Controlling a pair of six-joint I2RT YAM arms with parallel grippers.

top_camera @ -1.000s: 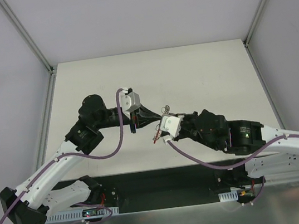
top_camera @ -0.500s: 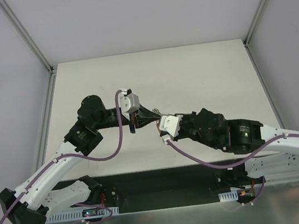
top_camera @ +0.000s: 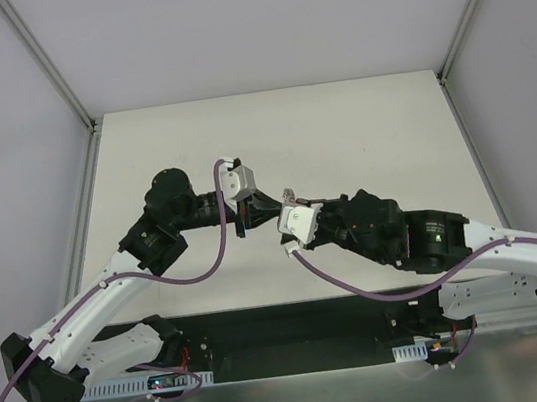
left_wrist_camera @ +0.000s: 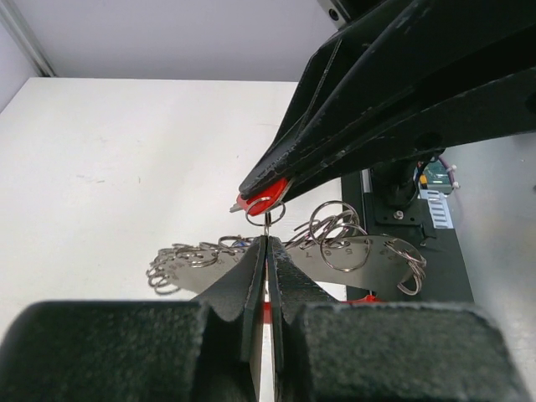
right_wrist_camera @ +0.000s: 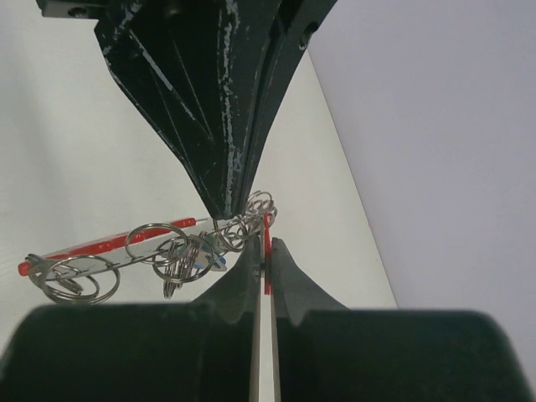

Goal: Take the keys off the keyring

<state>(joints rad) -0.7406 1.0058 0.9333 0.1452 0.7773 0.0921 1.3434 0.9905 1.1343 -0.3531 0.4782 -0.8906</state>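
In the left wrist view my left gripper (left_wrist_camera: 266, 239) is shut on the thin silvery wire of the keyring (left_wrist_camera: 266, 214). Just above it, the black fingers (left_wrist_camera: 352, 142) of my right gripper pinch a tiny red-headed key (left_wrist_camera: 261, 202) that hangs on that ring. From the right wrist, my right gripper (right_wrist_camera: 264, 244) is shut on the same red key (right_wrist_camera: 267, 230), edge-on between the pads. The left fingers (right_wrist_camera: 219, 126) come down from above. A red band (right_wrist_camera: 109, 242) with several silvery rings (right_wrist_camera: 172, 251) trails to the left. From above, both grippers meet over mid-table (top_camera: 283, 207).
A flat silvery tag (left_wrist_camera: 368, 256) strung with several loose rings hangs behind the left fingers. White tabletop (top_camera: 360, 137) lies below, with grey walls around. A black base strip (top_camera: 297, 323) runs along the near edge.
The right arm has stayed about where it was, close to the left gripper. The hanging red band that showed below the right wrist is now hidden from above. Both grippers stayed shut.
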